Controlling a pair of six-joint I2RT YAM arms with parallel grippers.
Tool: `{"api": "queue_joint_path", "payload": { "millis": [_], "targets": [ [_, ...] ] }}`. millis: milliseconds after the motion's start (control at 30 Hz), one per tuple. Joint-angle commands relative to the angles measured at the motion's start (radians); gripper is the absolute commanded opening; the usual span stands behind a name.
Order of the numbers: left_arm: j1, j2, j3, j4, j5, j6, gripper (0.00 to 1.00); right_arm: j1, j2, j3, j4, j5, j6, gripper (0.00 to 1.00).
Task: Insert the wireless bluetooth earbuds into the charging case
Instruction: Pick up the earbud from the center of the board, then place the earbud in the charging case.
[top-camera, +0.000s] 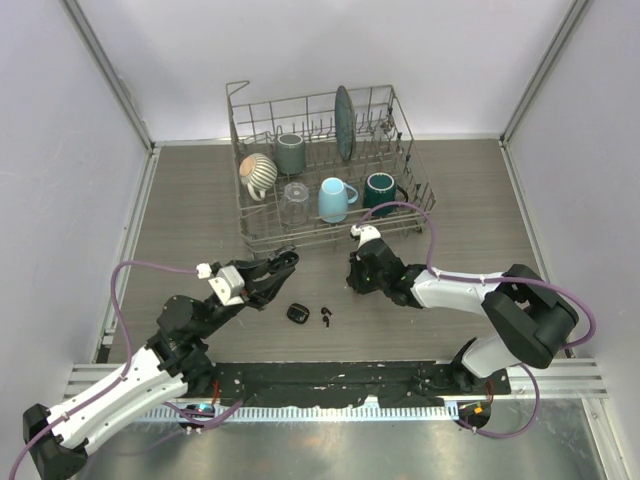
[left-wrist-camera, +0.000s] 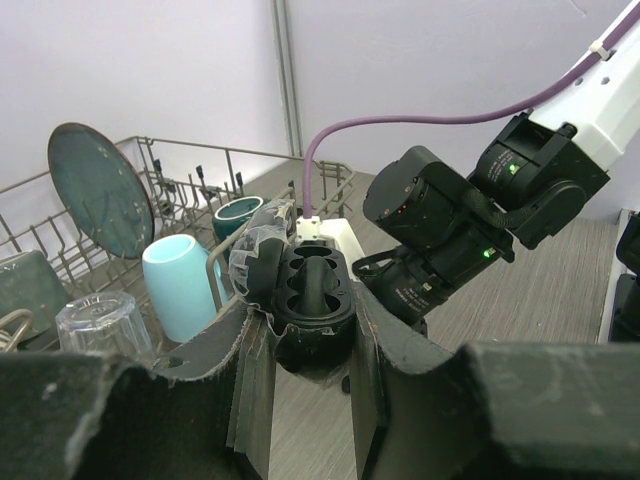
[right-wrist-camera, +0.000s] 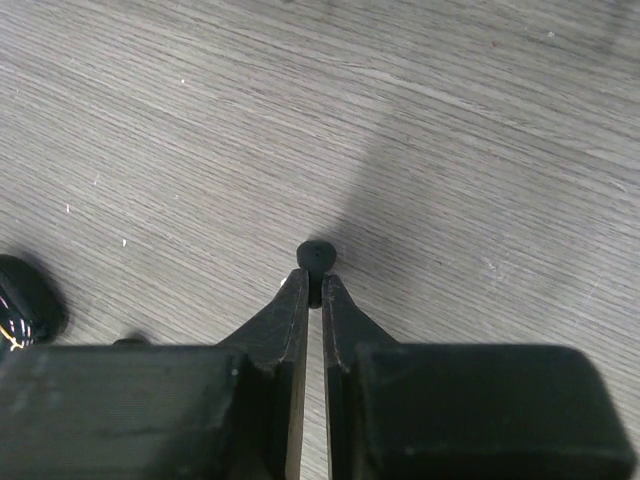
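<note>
My left gripper (top-camera: 283, 264) is shut on the open black charging case (left-wrist-camera: 312, 295), gripping its lower body; the lid (left-wrist-camera: 254, 266) hangs open to the left and the moulded cavities face the camera. My right gripper (top-camera: 357, 276) hovers just right of it, tips pointing down. In the right wrist view the right gripper (right-wrist-camera: 313, 286) is shut on the stem of one earbud (right-wrist-camera: 316, 256), whose round black head sticks out past the fingertips above the wooden tabletop. Two more earbuds lie on the table between the arms.
A second black oval case (top-camera: 297, 313) lies beside the loose earbuds; its glossy edge shows at the far left of the right wrist view (right-wrist-camera: 24, 306). Behind stands a wire dish rack (top-camera: 300, 243) with cups, a glass and a plate. Grey walls enclose the table.
</note>
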Motion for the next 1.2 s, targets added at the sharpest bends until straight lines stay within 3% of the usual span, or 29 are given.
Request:
{"api": "queue_joint_path", "payload": {
  "millis": [0,33,300,500,767,1167],
  "targets": [
    [0.0,-0.01,-0.001,0.026,-0.011,-0.003,0.0,0.004,-0.035,0.034,0.012,0.028,-0.001,0.05],
    [0.0,-0.013,-0.003,0.023,-0.011,-0.003,0.0,0.004,-0.039,0.031,0.011,0.028,-0.001,0.01],
    [0.002,-0.019,0.004,0.003,0.022,-0.002,0.0,0.004,-0.311,0.059,-0.083,-0.075,-0.128,0.01],
    [0.0,0.003,0.019,-0.014,0.16,0.008,0.0,0.004,-0.49,0.186,-0.227,-0.365,-0.318,0.01],
    [0.002,0.062,0.074,-0.029,0.352,0.009,0.0,0.022,-0.564,0.378,-0.392,-0.647,-0.475,0.01],
    [0.002,0.128,0.125,0.015,0.421,-0.028,0.0,0.133,-0.555,0.459,-0.482,-0.719,-0.556,0.01]
  ]
}}
